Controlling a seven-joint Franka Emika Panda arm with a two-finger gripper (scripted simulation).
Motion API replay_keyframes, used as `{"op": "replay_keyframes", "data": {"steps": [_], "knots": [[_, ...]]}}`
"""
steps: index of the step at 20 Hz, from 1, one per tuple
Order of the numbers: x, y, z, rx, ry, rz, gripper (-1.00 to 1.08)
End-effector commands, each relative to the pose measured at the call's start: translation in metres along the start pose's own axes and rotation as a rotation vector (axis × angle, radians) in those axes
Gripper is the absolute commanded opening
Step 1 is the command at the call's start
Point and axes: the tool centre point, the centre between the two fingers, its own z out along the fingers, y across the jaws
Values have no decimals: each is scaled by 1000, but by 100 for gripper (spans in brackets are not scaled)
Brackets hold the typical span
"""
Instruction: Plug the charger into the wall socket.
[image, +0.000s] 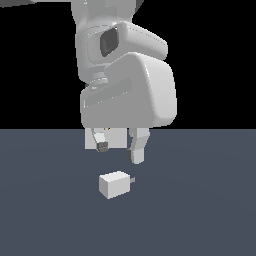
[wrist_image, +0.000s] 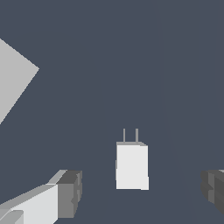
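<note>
Hand (image: 119, 151) hovers with fingers apart above the small off-white boxy charger (image: 115, 184) lying on the dark counter (image: 200, 210), prongs sideways; judged rigid, light, smooth-sided, so grip its flat flanks behind the prongs

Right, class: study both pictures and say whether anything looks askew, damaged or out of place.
Nothing stands out. The charger lies intact on the floor, both prongs straight. The open gripper hovers above it, and the wall socket stands apart, partly hidden behind the gripper in the exterior view.
</note>
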Motion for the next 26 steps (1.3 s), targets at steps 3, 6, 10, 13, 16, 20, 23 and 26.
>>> {"op": "replay_keyframes", "data": {"steps": [3,6,10,13,16,20,23,26], "knots": [[-2,0,2,-2,2,17,100],[-2,0,2,-2,1,14,100],[-3,0,8,-2,1,15,100],[-4,0,18,-2,1,16,100],[-6,1,32,-2,1,17,100],[-7,0,46,-2,1,18,100],[-8,0,51,-2,1,18,100],[-8,0,52,-2,1,18,-100]]}}
